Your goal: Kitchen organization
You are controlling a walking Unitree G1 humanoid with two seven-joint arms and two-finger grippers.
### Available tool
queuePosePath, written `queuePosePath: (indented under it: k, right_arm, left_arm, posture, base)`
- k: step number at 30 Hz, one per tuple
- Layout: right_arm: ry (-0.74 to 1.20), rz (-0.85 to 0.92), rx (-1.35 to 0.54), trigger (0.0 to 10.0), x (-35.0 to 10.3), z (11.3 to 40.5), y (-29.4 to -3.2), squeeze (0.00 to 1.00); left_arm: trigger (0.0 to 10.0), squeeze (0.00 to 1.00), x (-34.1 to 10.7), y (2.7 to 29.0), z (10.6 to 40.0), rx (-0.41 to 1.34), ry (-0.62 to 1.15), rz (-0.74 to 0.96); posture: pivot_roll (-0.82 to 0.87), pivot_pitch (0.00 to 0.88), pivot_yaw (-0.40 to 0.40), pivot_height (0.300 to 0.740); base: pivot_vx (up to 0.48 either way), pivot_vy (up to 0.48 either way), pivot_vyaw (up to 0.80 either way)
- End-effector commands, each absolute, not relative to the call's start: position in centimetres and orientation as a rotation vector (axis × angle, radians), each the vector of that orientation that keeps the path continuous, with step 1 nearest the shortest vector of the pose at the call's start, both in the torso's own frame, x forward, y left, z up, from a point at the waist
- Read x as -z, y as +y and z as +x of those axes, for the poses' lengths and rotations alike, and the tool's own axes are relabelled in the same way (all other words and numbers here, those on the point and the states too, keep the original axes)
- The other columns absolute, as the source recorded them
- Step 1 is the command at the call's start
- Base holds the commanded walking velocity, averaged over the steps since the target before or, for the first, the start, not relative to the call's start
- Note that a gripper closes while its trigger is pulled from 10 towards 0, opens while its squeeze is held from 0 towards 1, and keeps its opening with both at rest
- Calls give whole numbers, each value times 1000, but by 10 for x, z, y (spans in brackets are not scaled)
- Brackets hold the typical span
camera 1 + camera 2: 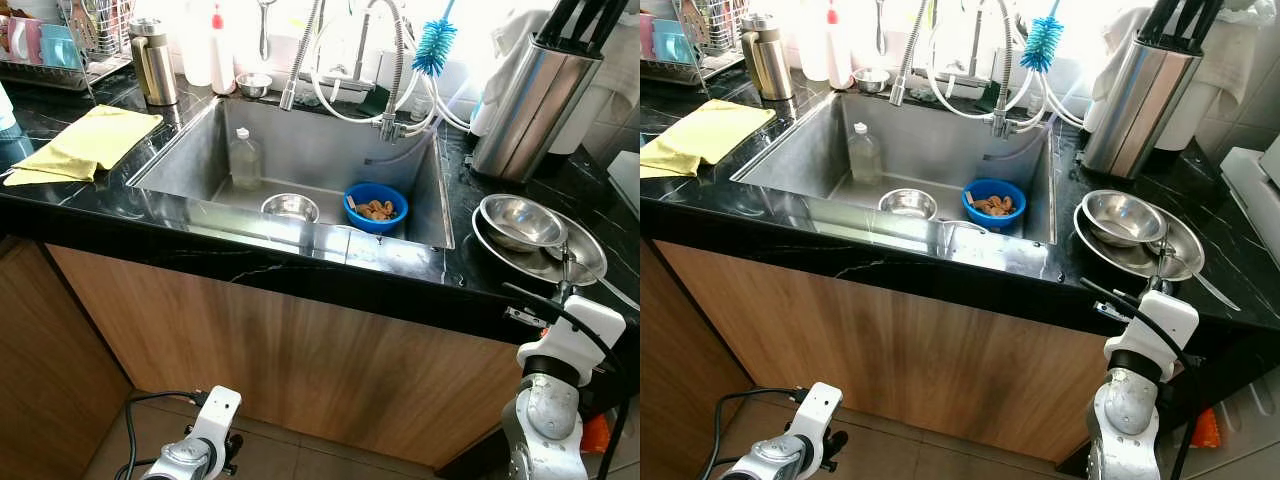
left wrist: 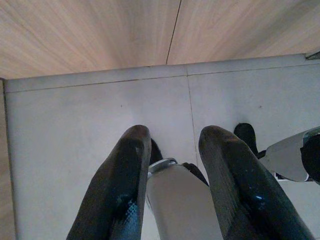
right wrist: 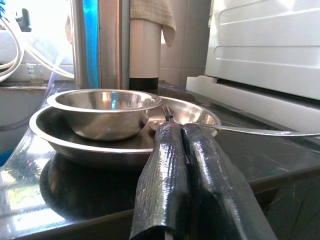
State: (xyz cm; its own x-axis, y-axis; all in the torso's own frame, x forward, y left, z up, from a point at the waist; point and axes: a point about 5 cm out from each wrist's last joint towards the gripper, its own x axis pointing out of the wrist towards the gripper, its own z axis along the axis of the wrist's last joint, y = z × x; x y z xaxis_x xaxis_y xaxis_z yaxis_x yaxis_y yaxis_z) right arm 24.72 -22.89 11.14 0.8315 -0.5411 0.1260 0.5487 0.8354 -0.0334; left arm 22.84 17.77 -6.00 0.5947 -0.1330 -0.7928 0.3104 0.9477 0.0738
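On the black counter right of the sink, a steel bowl sits in a wide steel plate. My right gripper reaches up at the plate's near rim. In the right wrist view its fingers are pressed together, shut on a fork whose tines poke out over the plate. A spoon handle lies across the rim beside it. The sink holds a blue bowl of food scraps, a small steel bowl and a clear plastic bottle. My left gripper hangs open low above the tiled floor.
A yellow cloth lies left of the sink, with a dish rack and steel flask behind it. A steel knife holder stands behind the plate. A faucet and blue brush overhang the sink. A white appliance stands right.
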Motion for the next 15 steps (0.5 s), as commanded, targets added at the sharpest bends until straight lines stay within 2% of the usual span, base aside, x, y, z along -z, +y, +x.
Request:
queuePosePath:
  k: [1,2,15]
  right_arm:
    - [-129,-82,613,2510,-118,247,-237,0]
    - [-132,-84,616,10000,-119,248,-237,0]
    - [-191,-105,611,10000,-135,252,-234,0]
  left_arm:
    - [10000,0,62,175,226,267,907,211]
    - [10000,0,62,175,226,266,907,211]
    - [10000,0,62,175,226,262,906,207]
  posture:
    - [184,34,-116,711]
    - [184,34,-116,711]
    - [186,35,-119,711]
  base:
    - [0,0,0]
    - [0,0,0]
    - [0,0,0]
